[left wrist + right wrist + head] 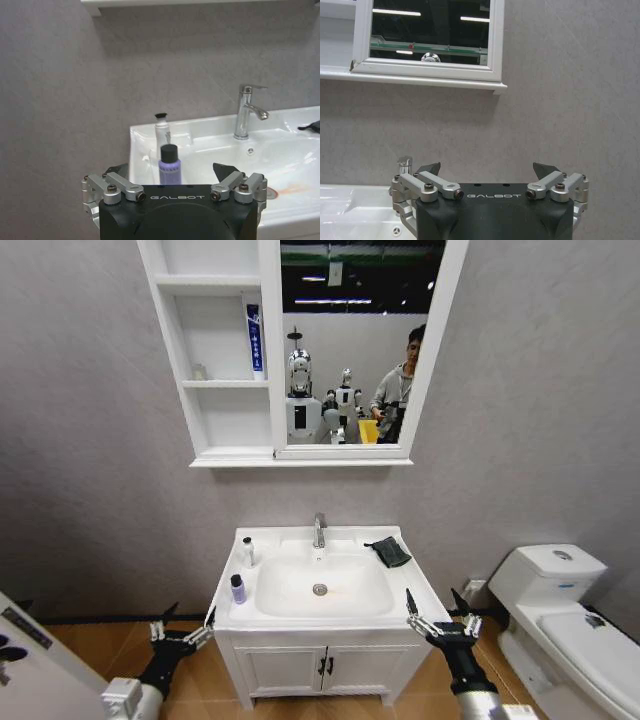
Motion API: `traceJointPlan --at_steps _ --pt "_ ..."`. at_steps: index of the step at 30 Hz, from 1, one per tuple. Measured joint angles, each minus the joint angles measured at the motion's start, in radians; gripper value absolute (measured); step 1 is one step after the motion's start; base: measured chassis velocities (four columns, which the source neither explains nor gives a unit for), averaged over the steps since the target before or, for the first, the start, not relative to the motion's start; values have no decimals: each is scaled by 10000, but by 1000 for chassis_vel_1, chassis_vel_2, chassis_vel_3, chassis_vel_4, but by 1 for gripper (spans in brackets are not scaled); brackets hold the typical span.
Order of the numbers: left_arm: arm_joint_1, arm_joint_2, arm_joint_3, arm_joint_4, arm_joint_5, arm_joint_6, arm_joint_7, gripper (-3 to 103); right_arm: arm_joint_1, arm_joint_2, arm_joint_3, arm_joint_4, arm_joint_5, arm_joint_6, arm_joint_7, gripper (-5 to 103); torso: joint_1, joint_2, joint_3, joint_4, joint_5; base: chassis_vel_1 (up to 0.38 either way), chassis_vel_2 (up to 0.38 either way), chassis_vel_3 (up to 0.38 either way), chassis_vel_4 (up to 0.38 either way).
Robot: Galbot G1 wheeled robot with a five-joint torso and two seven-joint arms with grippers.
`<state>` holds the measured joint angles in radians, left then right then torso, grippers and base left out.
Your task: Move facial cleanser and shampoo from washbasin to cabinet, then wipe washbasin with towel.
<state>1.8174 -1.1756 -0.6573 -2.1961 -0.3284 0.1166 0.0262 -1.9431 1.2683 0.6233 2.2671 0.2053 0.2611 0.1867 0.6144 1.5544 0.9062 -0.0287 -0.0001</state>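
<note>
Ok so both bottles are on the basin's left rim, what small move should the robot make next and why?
Probably reach the open left gripper forward and up to the purple bottle. It stands nearest on the washbasin rim, directly ahead in the left wrist view, with the white bottle behind it. The right gripper hangs open, low.

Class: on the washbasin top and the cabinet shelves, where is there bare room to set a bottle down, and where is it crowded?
Free: washbasin right rim in front of the towel; cabinet bottom shelf. Crowded: left rim, with the white bottle and purple bottle; middle shelf holds a blue tube.
</note>
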Motion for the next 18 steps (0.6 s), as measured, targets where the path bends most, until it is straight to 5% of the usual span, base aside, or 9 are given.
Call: traceJointPlan --at_steps 5,18 --pt "-1808 547 1234 1559 -465 120 -29 94 -138 29 174 -206 225 -51 -41 100 8 -2 3 -5 1 14 -7 -8 9" --pt "-4275 297 2272 3880 -1233 270 -648 96 -813 310 609 -76 313 -69 96 100 13 -5 5 -1 0 0 0 0 0"
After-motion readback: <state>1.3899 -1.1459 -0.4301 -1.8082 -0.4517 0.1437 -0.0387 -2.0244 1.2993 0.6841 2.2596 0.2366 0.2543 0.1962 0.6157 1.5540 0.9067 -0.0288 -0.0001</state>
